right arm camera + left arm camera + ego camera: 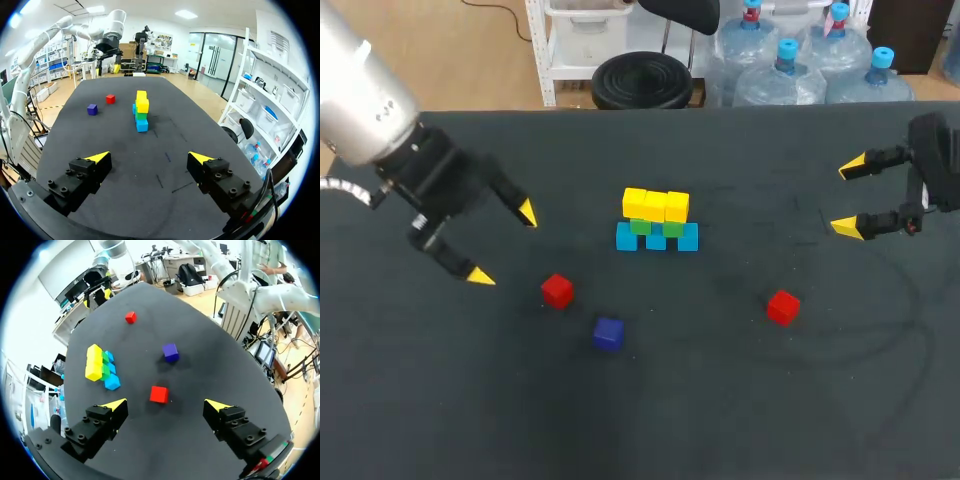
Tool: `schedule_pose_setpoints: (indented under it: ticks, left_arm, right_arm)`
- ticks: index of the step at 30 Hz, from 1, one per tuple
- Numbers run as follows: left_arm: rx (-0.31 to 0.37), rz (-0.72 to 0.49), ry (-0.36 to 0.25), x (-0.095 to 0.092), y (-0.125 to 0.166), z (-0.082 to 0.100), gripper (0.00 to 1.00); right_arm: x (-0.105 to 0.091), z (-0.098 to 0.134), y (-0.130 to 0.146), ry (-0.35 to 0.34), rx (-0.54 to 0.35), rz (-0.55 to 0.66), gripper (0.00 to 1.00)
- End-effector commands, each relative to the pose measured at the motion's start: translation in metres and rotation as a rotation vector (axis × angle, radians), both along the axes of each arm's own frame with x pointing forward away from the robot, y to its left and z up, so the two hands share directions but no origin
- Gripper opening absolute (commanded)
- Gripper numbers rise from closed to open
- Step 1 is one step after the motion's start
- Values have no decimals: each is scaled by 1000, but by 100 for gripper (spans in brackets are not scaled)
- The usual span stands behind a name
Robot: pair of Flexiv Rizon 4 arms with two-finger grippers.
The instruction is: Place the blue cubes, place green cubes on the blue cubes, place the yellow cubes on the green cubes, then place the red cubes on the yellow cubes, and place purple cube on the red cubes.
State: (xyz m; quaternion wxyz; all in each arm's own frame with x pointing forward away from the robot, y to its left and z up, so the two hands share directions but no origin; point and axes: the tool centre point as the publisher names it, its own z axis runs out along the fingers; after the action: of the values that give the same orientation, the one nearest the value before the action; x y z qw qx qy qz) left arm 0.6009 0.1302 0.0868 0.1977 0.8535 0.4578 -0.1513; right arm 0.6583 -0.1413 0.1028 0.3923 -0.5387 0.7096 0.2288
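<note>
Mid-table stands a stack: a row of blue cubes [657, 239] at the bottom, green cubes [656, 228] on them, yellow cubes [656, 205] on top. One red cube [557, 290] lies left of the stack, the other red cube [783, 307] to the right. The purple cube [608, 333] sits near the front. My left gripper [503, 245] hovers open left of the near red cube [159, 394], which lies just ahead of its fingers. My right gripper [848, 197] hangs open at the right, empty, facing the stack [142, 112].
The dark table [720, 400] carries only the cubes. In the left wrist view the purple cube [170, 352] lies beyond the red one, with the stack [100, 365] off to the side. The right wrist view shows the purple cube [92, 109] and a red cube [110, 99] far ahead.
</note>
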Motion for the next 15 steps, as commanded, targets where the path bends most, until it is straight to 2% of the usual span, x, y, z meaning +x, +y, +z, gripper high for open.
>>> schedule_pose_setpoints:
  ticks: [1,9,15]
  left_arm:
    - [12,12,-5,-4,-10,-17,100]
    - [24,0,6,-6,-21,-33,100]
    - [32,-12,18,3,-24,-44,100]
  right_arm:
    - [0,-1,0,-2,2,0,100]
    - [0,-1,0,-2,2,0,100]
    - [0,-1,0,-2,2,0,100]
